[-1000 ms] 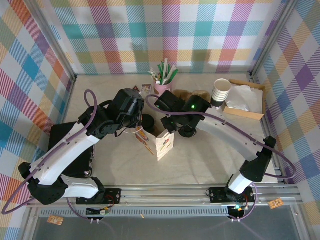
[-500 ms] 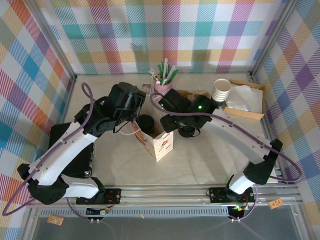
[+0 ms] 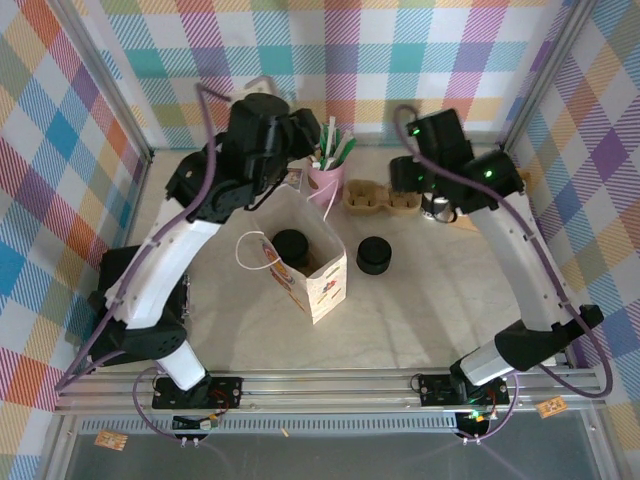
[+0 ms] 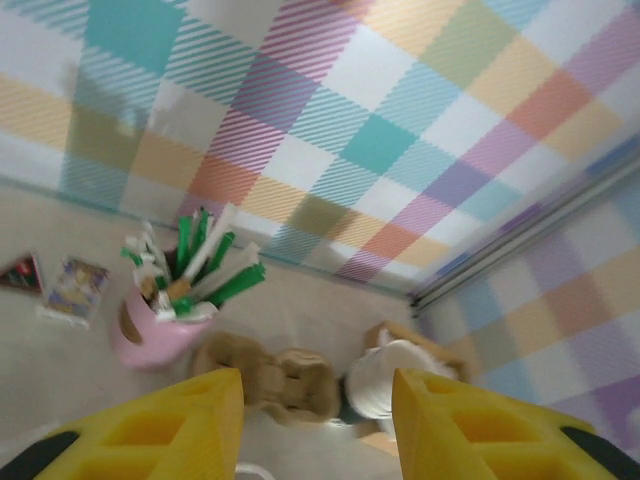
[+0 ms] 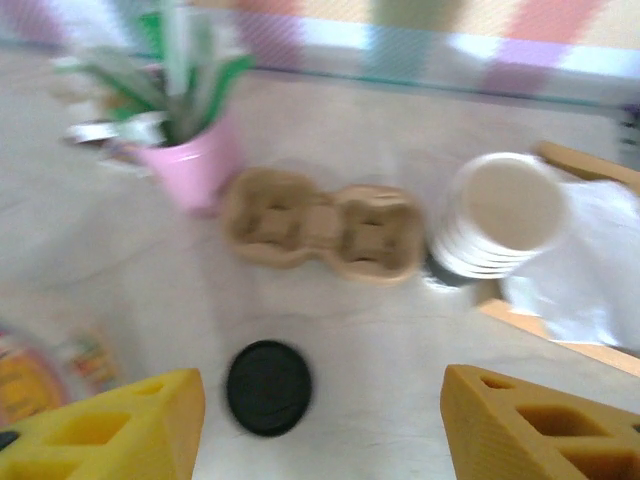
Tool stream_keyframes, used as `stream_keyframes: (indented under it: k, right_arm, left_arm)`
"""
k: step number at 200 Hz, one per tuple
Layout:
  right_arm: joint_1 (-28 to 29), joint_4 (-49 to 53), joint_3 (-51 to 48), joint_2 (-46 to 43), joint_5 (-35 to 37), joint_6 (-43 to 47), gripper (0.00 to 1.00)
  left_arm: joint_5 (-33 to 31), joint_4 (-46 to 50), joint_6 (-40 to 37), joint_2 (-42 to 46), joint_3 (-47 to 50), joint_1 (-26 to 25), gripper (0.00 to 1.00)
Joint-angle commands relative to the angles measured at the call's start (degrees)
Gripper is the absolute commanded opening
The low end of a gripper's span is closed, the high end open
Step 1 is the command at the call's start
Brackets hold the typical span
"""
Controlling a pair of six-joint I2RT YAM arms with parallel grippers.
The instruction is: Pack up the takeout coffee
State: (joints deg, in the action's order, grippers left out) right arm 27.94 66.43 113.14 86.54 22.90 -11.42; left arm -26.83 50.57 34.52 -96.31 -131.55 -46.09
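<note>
Takeout coffee [image 3: 291, 244] is seen standing inside the open paper bag [image 3: 328, 288], and its round black lid is what is seen from above. The bag is set upright near the middle of the table [image 3: 440, 300], with its top wide open and its white string handle hung out to the left side. So the big part of the job looks done: the cup is packed in the bag. The left pincer [image 4: 315, 392] is held up off the table near the back wall, close to the pink cup of straws [image 3: 324, 178]. Its two yellow fingers are held apart and nothing is held between them. The right pincer [image 5: 320, 400] is also held up in the air, and its fingers are spread wide with nothing in them. Under it, the squat black lid stack [image 5: 268, 387] is seen on the table, just to the right of the bag, and it is not touched. The brown cup carrier [image 5: 320, 225] and the stack of white cups [image 5: 505, 215] are set at the back. Little seems to be left to do. Perhaps the bag is meant to be shut, but that cannot be told from here.
</note>
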Motion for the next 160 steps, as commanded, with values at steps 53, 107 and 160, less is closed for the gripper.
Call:
stream_keyframes:
  k: [53, 107, 160]
  right_arm:
    - [-26.7, -6.2, -13.7, 4.4, -8.5, -6.7, 0.70]
    - [-34.7, -11.3, -14.7, 14.6, -11.7, -12.7, 0.78]
    - [-36.2, -10.0, -7.2, 23.3, -10.7, -14.0, 0.79]
  left_arm:
    - [9.9, -10.8, -27.7, -4.2, 6.7, -4.1, 0.53]
    - [12.9, -13.5, -34.1, -1.6, 11.7, -4.0, 0.65]
    - [7.5, -16.0, -35.9, 2.7, 18.0, -3.8, 0.67]
